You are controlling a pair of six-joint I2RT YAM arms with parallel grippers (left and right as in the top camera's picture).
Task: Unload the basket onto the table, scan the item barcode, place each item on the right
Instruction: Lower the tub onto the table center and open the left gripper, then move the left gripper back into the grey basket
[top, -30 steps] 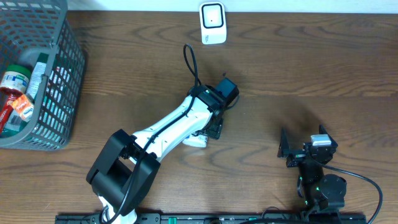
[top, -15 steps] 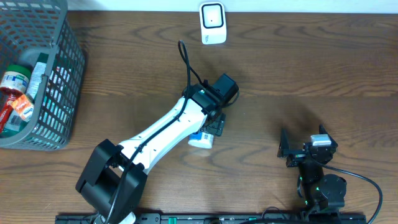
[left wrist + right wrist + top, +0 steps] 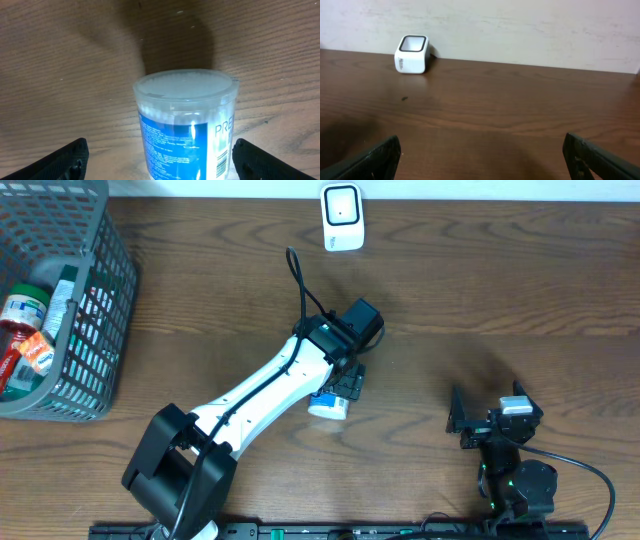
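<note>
My left gripper [image 3: 346,385] stands wide open at the middle of the overhead view, holding nothing. The tub [image 3: 185,125], clear-lidded with a blue label, lies between my two fingers [image 3: 65,161] in the wrist view. There is bare worktop [image 3: 500,300] only on the left of it, and its right edge is right up by the right finger. It looks to be resting on its side, though I can't be sure from here. Its long axis runs up the wrist frame, with the lid end toward the top and the body toward the bottom edge. That puts the tub straight ahead of me but right of centre in the gap, and closing across its width should catch the label band.

From above, the tub shows just below and left of my fingers. The scanner [image 3: 342,217] sits well apart at the top centre of the frame. My right gripper [image 3: 490,420] is parked at the lower right, also open and empty. It is farther from the tub, so I judge this pick falls to my left arm.
</note>
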